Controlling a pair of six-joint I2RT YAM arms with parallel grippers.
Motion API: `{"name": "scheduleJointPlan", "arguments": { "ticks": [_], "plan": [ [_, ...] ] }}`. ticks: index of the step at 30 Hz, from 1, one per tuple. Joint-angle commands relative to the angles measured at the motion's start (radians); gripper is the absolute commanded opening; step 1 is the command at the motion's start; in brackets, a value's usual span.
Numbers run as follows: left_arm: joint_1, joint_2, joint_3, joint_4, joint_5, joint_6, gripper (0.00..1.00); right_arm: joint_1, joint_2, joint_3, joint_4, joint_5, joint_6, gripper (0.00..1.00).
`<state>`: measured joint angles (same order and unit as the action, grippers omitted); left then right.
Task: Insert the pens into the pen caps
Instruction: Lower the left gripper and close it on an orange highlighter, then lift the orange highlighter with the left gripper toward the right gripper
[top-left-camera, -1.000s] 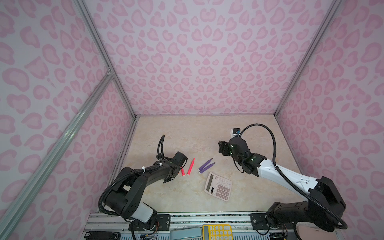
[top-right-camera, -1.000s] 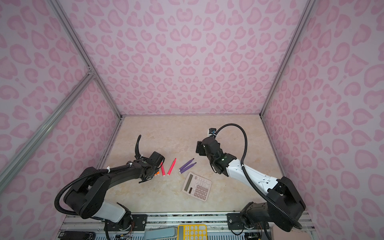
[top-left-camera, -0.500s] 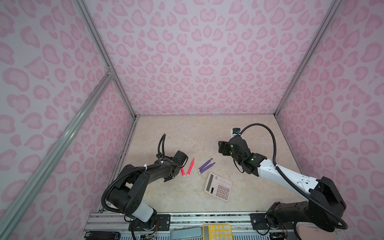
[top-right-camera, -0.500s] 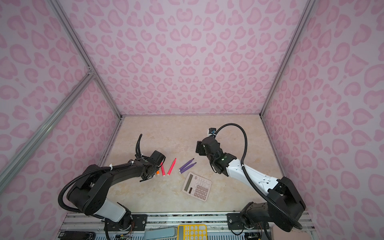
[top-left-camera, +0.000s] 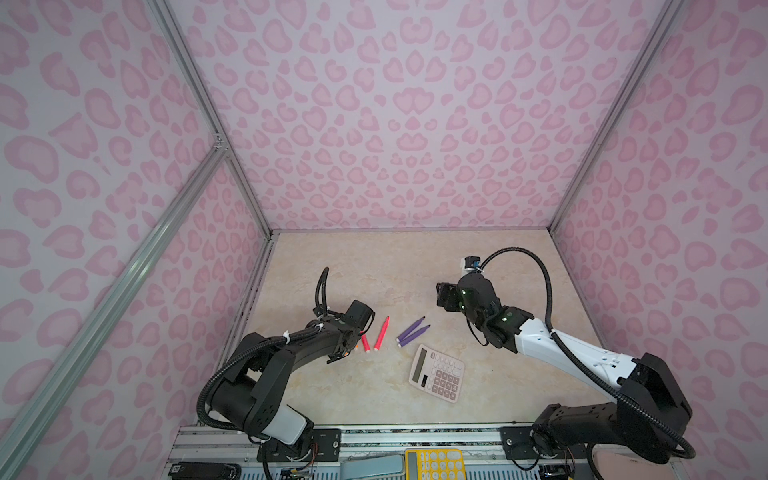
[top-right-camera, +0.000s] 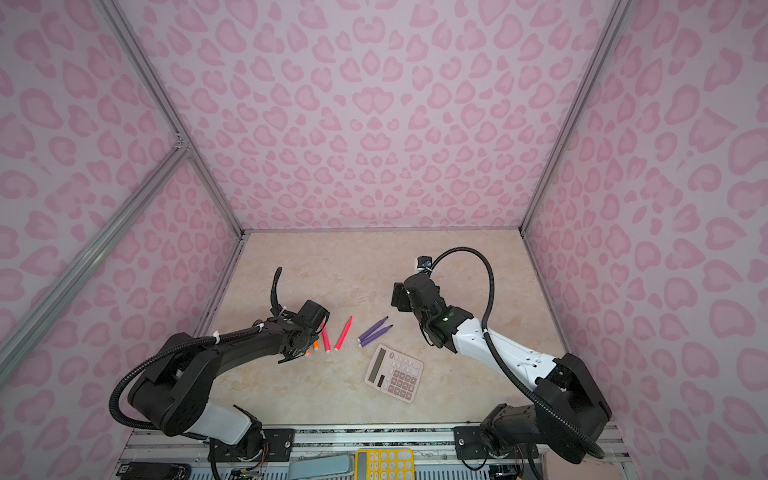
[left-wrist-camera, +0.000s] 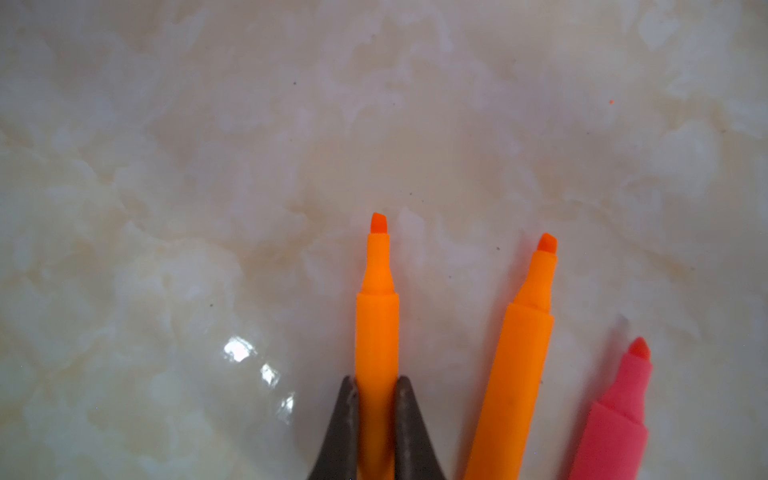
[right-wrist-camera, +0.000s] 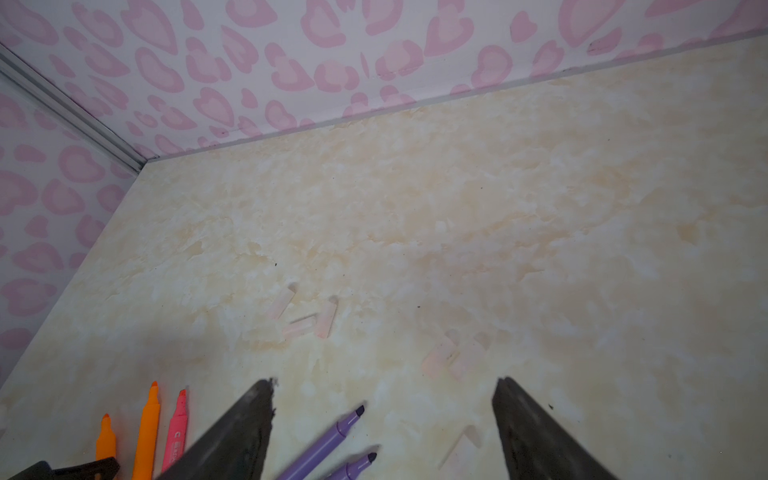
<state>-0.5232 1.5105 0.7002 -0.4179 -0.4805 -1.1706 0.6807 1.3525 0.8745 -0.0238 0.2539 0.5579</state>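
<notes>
Nearest the base, the pinkish calculator (top-left-camera: 437, 372) lies flat on the marble-look table (top-left-camera: 374, 266), out of our way, so we leave it alone.

Just beyond it, the left gripper (left-wrist-camera: 376, 384) has its jaws clamped across the barrel of the held orange pen (left-wrist-camera: 377, 332). The grip sits behind the collar, and the chisel tip is free and points away from the wrist. We cannot tell whether the pen has left the table. The second orange pen (left-wrist-camera: 515, 374) lies just beside it, with a pink-red pen (left-wrist-camera: 615, 415) next along, so we judge that a straight lift is better than a drag that would nudge them. Another pink-red pen (top-left-camera: 381, 333) and two purple pens (top-left-camera: 410, 328) lie further toward the middle, untouched.

Farther out, the right gripper (right-wrist-camera: 384, 380) hovers with its jaws wide apart and nothing between them. The pen caps lie under and ahead of it, clear and easy to miss:
- One pen cap lies alone (right-wrist-camera: 461, 449).
- Two lie side by side (right-wrist-camera: 438, 357).
- Three lie close together beyond them (right-wrist-camera: 326, 318).

We would go for the lone cap, since the neighbours of the others could get pinched along with them. We would hold it by its closed end, though we cannot tell which end that is. Then we would bring the tip in along the cap's axis and push gently, because so light a tube will probably slip or tilt.

The patterned back wall (top-left-camera: 407, 124) stands well apart from all this.
</notes>
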Motion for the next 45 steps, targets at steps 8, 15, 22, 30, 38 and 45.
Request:
{"name": "scheduleJointPlan", "arguments": {
  "ticks": [8,15,22,30,38,45],
  "plan": [
    [0.011,-0.221,-0.023,-0.033,-0.036,0.098,0.03,0.001,-0.029,-0.032,0.028,-0.008,0.013,0.84],
    [0.001,-0.540,-0.128,0.102,-0.018,0.316,0.04,0.001,-0.079,-0.079,0.079,-0.025,0.034,0.84],
    [-0.047,-0.749,-0.294,0.496,0.293,0.644,0.04,0.017,-0.131,-0.147,0.174,-0.070,0.075,0.84],
    [-0.066,-0.694,-0.273,0.559,0.541,0.727,0.04,0.065,-0.159,-0.189,0.233,-0.046,0.101,0.84],
    [-0.127,-0.598,-0.333,0.792,0.612,0.711,0.04,0.126,-0.156,-0.214,0.284,-0.016,0.120,0.83],
    [-0.207,-0.470,-0.281,0.835,0.579,0.729,0.04,0.173,-0.101,-0.181,0.302,-0.022,0.123,0.83]
  ]
}}
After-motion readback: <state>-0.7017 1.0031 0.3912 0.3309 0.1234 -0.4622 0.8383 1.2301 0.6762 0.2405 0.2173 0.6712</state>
